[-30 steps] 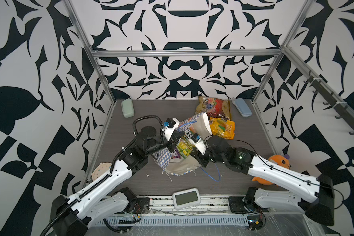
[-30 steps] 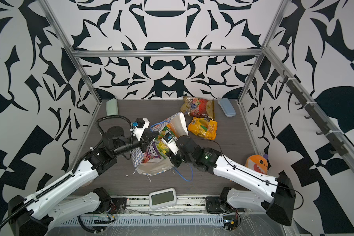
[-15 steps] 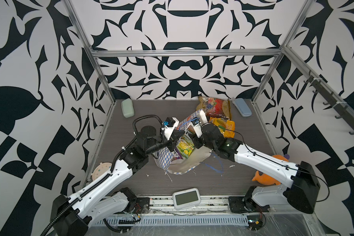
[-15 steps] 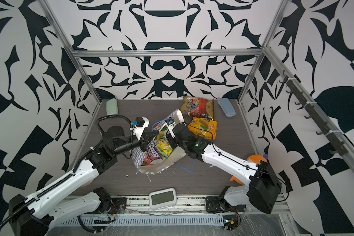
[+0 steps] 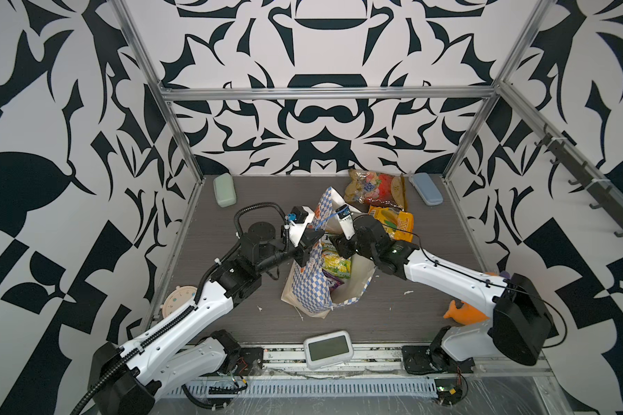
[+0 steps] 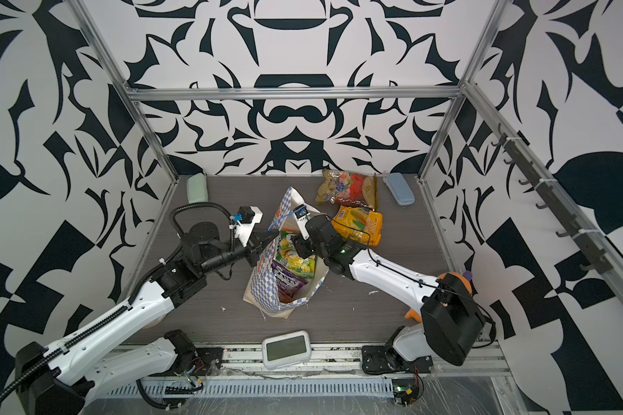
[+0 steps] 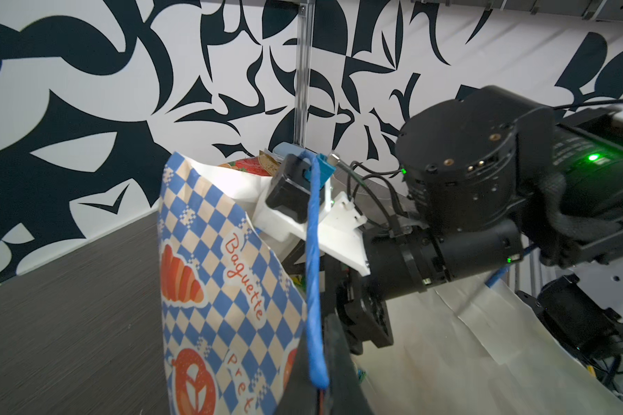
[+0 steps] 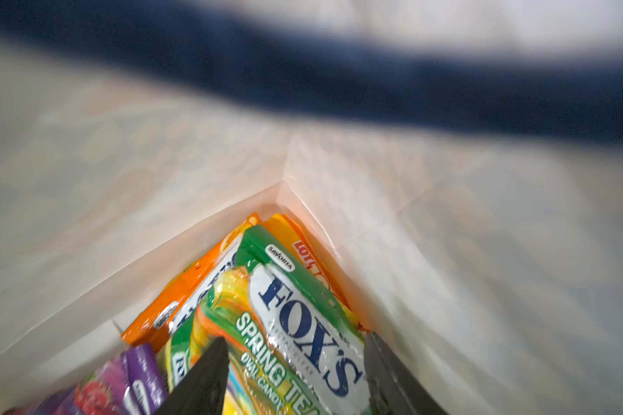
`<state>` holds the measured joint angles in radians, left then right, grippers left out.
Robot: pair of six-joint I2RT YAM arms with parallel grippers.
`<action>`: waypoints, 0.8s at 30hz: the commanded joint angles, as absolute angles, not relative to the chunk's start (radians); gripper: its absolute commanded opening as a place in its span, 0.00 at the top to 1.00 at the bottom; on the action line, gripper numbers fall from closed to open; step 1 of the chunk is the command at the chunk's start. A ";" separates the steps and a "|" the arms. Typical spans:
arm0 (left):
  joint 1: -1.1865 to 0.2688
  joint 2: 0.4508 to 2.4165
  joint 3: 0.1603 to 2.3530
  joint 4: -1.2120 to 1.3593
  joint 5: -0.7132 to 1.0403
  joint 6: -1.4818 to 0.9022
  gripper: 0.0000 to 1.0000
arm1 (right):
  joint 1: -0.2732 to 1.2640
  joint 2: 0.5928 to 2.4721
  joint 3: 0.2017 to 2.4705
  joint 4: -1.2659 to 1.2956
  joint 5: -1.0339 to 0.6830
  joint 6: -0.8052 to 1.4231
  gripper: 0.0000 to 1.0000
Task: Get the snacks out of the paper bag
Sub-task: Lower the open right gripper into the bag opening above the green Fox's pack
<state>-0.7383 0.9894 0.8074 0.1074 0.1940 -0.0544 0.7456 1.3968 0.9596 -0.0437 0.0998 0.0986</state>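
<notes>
My right gripper (image 8: 295, 359), swung within the last second from the front right of the paper bag's mouth toward its back, now stands open and empty over the green FOX'S packet (image 8: 288, 287) inside, while my left gripper (image 5: 309, 248) stays closed on the bag's blue cord handle (image 7: 312, 251): the next grasp looks imminent.

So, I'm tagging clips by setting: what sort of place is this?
Probably a lab robot cell, not a home: patterned black-and-white walls on an aluminium frame, two arms bolted to a front rail.
</notes>
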 commanded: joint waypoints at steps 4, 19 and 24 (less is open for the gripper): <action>-0.745 0.968 0.811 0.188 0.089 -0.047 1.00 | 0.727 1.282 0.985 -0.127 0.059 0.128 0.36; -0.601 1.016 0.974 0.115 0.029 0.110 1.00 | 0.727 1.285 1.083 -0.209 0.037 0.110 0.37; -0.532 1.109 1.069 0.133 0.101 0.138 1.00 | 0.728 1.277 1.072 -0.160 0.042 0.122 0.38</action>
<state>-0.5594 1.0843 0.9848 0.0387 0.0486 0.1062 0.7292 1.2930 1.0409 -0.2150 0.0376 0.1036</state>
